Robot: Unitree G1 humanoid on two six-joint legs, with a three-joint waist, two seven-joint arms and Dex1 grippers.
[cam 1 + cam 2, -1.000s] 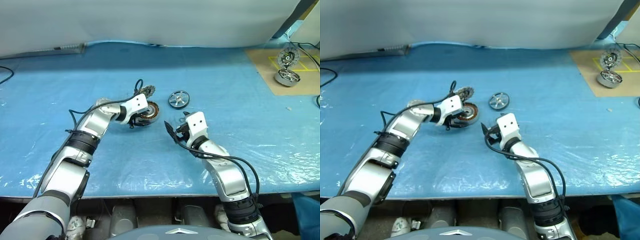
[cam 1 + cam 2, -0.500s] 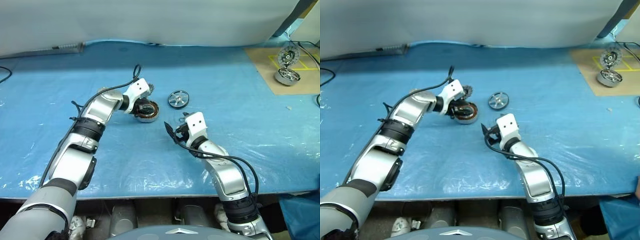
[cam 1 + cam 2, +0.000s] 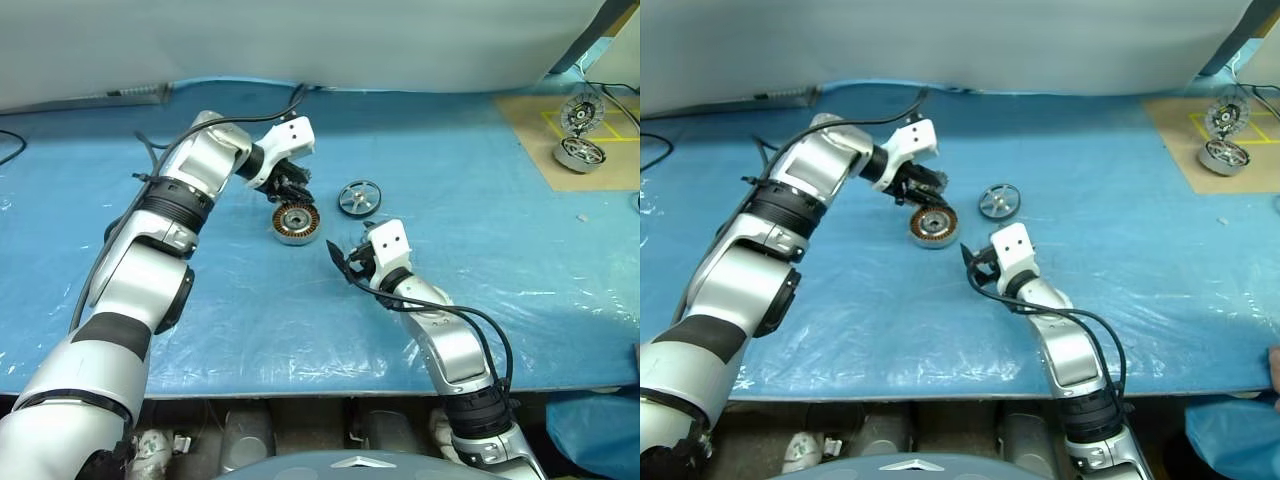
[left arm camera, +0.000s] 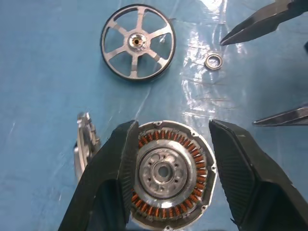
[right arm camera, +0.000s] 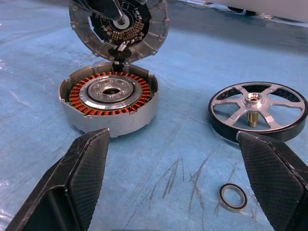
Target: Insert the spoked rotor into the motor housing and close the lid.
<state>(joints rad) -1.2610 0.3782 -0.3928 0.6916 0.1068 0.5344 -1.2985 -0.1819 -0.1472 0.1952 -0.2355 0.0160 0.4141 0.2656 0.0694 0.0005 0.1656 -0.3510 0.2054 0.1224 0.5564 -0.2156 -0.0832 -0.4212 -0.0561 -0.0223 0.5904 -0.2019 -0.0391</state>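
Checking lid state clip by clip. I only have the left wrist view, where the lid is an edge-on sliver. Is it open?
Observer: Yes. The lid stands upright from the motor housing's far rim, dark inner face showing.
Operator: Is the right tool carrying anything?
Observer: No. The right tool is open and empty, facing the housing and the spoked rotor.
Operator: Any other parts around?
Observer: A second motor sits on a brown board at the table's far right.

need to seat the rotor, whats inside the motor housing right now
Inside the motor housing: a ring of copper windings around a bare silver centre with a hole. Nothing is seated there.
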